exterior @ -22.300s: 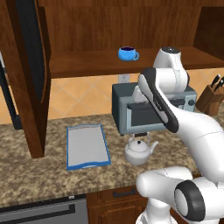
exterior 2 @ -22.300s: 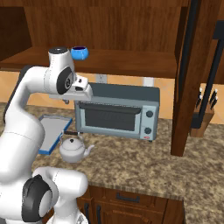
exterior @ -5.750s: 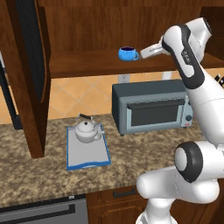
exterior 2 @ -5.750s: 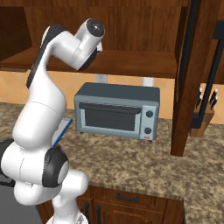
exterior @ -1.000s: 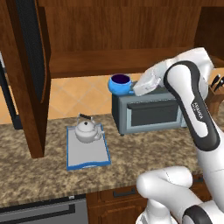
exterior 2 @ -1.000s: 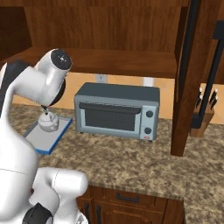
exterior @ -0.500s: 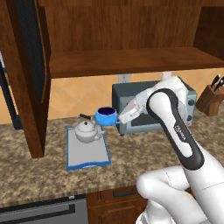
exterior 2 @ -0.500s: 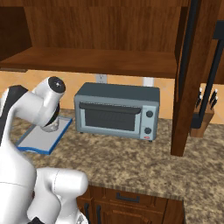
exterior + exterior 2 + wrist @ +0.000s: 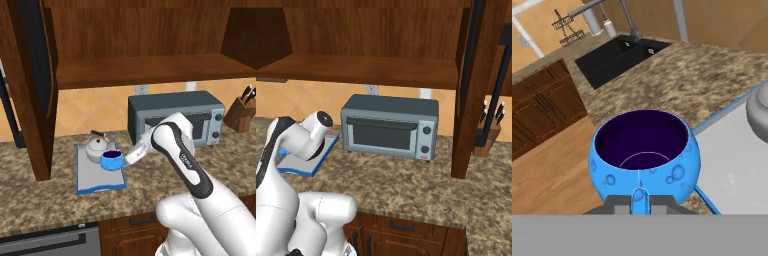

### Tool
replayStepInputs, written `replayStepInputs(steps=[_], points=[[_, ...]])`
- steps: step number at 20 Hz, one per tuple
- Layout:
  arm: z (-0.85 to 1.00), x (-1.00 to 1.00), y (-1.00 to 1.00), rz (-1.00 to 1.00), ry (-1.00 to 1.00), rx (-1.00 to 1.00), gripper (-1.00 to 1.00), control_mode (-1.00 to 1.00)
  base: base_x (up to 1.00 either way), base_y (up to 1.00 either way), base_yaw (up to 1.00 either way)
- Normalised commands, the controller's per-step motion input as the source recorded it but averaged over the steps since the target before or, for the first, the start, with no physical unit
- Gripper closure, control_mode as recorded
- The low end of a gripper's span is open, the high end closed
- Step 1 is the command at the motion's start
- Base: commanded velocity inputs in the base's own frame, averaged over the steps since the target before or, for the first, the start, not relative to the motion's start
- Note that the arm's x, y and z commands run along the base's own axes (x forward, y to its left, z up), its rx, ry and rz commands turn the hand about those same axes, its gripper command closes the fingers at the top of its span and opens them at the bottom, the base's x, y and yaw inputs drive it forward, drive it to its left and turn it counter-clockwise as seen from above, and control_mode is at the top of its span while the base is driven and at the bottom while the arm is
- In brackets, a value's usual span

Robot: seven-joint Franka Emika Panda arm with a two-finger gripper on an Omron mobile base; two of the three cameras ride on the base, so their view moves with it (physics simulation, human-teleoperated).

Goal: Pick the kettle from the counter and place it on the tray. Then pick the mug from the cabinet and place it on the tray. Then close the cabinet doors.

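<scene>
The blue mug (image 9: 112,160) hangs low over the tray (image 9: 95,176), just in front and to the right of the kettle (image 9: 96,148). My gripper (image 9: 127,158) is shut on the mug's handle, reaching in from the right. In the hand view the mug (image 9: 644,156) is upright with its dark inside showing, its handle pinched in my gripper (image 9: 639,203). The tray's grey floor (image 9: 732,167) and blue rim run under it, with the kettle (image 9: 759,108) at the right edge. The cabinet (image 9: 150,70) shelf is bare and its door (image 9: 31,75) stands open.
A grey toaster oven (image 9: 175,119) stands on the granite counter (image 9: 45,200) right of the tray, with a knife block (image 9: 240,112) beyond it. The other open cabinet door (image 9: 476,85) hangs at the right. A black sink (image 9: 619,54) lies past the counter.
The arm has swung down and left, carrying the mug from beside the toaster oven's top to just over the tray next to the kettle. The kettle and tray have stayed put.
</scene>
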Motion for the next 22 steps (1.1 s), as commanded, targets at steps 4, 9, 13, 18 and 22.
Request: replayStepInputs(steps=[4, 9, 13, 18, 22], points=[[-0.67, 0.39, 0.21, 0.0, 0.02, 0.0, 1.0, -1.0, 0.0, 0.0, 0.0], [-0.5, 0.61, 0.04, 0.0, 0.0, 0.0, 1.0, -1.0, 0.0, 0.0, 0.0], [-0.44, 0.58, 0.01, 0.0, 0.0, 0.0, 1.0, -1.0, 0.0, 0.0, 0.0], [-0.36, 0.54, 0.19, 0.0, 0.0, 0.0, 1.0, -1.0, 0.0, 0.0, 0.0], [-0.27, 0.38, 0.22, 0.0, 0.0, 0.0, 1.0, -1.0, 0.0, 0.0, 0.0]])
